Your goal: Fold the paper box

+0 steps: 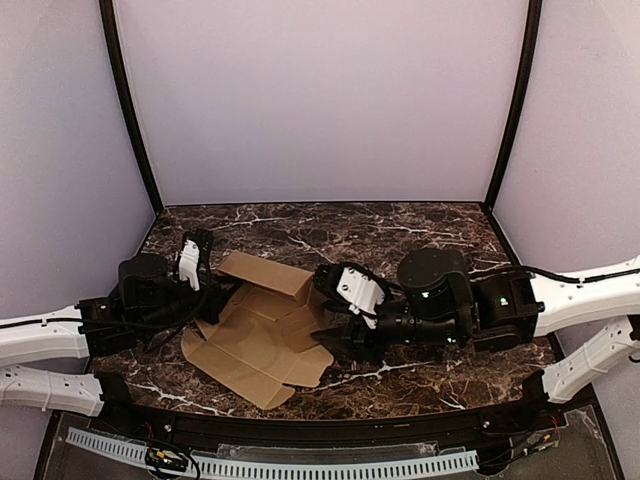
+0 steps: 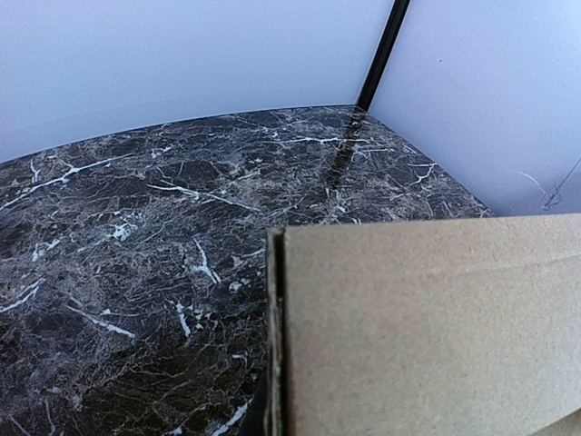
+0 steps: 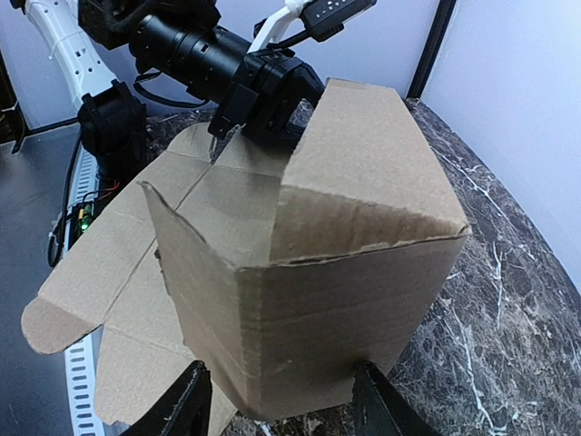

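Paper box (image 1: pixel 262 335) lies half-formed on the marble counter (image 1: pixel 420 225), between the two arms. Nearest the arm bases, its wide flaps and a rounded tab lie flat and unfolded. At the paper box's right side the right gripper (image 3: pixel 280 400) stands with jaws spread, one finger on each side of a raised corner where two walls meet under a bent-over top panel; whether the pads press on the cardboard I cannot tell. Farther back, at the paper box's left side, the left gripper (image 3: pixel 263 104) is closed and appears to pinch the upper edge of an upright panel. The step in hand looks like squaring these raised walls into a tube. It would go best with the left pinch held steady as an anchor while the right gripper works close to the crease rather than mid-panel, since thin card buckles easily there. Any squeeze should be slow and level so the corner stays square. With the right jaws spread, the wall may spring back, so the flat near flaps are better left until the corner holds.
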Action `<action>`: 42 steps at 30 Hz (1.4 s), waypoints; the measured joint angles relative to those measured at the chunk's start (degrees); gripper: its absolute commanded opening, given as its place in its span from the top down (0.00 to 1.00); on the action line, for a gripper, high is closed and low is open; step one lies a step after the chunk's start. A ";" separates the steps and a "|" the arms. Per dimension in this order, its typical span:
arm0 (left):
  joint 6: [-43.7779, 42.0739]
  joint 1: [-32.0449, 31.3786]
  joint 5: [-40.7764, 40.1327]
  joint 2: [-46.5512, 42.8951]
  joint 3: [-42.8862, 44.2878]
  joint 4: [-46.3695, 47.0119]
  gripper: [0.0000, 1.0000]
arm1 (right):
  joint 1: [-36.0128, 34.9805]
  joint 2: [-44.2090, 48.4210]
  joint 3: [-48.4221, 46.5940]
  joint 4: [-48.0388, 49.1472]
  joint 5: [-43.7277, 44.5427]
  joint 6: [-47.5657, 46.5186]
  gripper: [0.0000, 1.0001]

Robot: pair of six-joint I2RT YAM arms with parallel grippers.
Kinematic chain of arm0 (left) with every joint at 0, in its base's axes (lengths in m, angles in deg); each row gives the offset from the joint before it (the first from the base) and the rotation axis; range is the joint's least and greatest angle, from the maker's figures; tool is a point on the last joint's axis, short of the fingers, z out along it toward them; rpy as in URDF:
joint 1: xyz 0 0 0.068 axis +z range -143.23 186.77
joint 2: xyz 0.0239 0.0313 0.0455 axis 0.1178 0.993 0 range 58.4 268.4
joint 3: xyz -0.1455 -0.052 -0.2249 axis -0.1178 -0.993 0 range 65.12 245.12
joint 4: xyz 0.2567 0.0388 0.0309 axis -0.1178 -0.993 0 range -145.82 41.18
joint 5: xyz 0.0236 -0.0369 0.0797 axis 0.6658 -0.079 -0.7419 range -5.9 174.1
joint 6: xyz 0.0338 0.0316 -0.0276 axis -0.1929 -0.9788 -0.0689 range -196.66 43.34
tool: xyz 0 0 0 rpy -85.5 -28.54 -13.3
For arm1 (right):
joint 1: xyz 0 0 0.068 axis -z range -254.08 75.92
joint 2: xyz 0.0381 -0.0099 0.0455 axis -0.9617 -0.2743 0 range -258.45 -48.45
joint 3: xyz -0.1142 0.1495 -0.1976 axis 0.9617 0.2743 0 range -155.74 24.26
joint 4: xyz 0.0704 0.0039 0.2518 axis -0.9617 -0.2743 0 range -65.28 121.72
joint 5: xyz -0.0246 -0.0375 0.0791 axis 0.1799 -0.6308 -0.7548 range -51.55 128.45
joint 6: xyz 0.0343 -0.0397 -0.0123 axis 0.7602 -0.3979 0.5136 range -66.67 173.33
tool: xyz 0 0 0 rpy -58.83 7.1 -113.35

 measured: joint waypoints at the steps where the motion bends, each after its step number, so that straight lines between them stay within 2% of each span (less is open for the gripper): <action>1: 0.00 0.00 -0.15 0.02 0.02 -0.09 0.99 | 0.00 -0.61 -0.44 0.20 0.59 0.00 0.48; 10: 2.49 0.02 -4.37 0.09 0.55 -1.55 0.99 | 0.00 -6.43 -4.90 2.93 7.04 0.26 0.48; 26: 13.94 -1.20 -14.58 5.60 3.08 -6.58 0.99 | 0.00 -17.44 -9.77 10.38 24.55 2.71 0.46; 35: 17.73 -5.27 -22.88 9.27 5.99 -9.75 0.99 | 0.31 -22.43 -11.89 12.98 33.42 1.68 0.58; 42: 19.41 -8.50 -28.15 9.42 6.54 -11.17 0.99 | 0.92 -23.67 -11.91 15.19 36.79 -0.04 0.59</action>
